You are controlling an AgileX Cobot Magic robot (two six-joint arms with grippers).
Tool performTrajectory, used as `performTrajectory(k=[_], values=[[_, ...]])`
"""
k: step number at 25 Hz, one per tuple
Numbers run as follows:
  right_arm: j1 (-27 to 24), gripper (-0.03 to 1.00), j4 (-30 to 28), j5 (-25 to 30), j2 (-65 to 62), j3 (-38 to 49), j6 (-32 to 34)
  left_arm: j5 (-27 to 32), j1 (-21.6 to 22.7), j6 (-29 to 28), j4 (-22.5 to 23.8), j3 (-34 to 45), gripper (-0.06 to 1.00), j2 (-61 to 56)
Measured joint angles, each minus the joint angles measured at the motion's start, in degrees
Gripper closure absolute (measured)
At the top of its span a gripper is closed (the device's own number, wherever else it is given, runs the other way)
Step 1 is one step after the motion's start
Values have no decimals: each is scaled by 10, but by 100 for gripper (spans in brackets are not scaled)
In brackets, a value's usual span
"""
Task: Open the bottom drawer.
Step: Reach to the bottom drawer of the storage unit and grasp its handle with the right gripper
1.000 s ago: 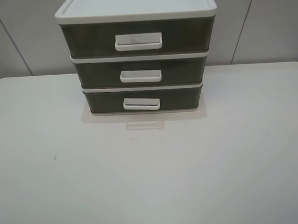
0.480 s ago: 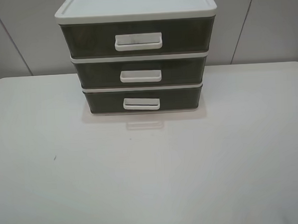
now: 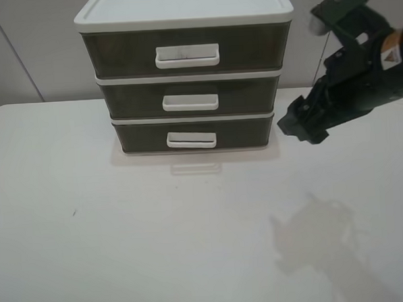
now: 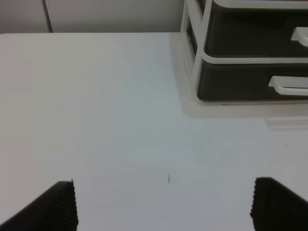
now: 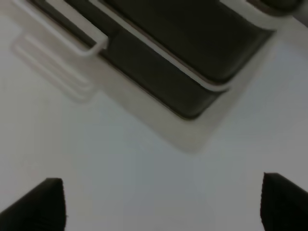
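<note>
The bottom drawer is the lowest tier of the three-drawer unit, smoky brown and closed, with a small white loop handle. My right gripper hangs above the table just right of the unit, well above bottom-drawer height and apart from it. In the right wrist view the gripper is open and empty, with the drawer and its handle blurred ahead. My left gripper is open and empty over bare table, with the drawer off to one side. It is out of the exterior view.
The unit stands at the back middle of a white table, against a pale panelled wall. The middle drawer and the taller top drawer are closed. The right arm casts a shadow on the table at the front right.
The right arm has come into the exterior view from the right and now hovers beside the unit. The drawers have not moved.
</note>
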Motion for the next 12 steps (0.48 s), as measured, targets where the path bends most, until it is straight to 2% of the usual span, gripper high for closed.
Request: performTrajectory(k=[8,12], values=[[104,17,-136,-114,149,0,-80,0,0,0,0,0,20,0],[132,17,-207,-158,205,0,-90,0,0,0,0,0,20,0]])
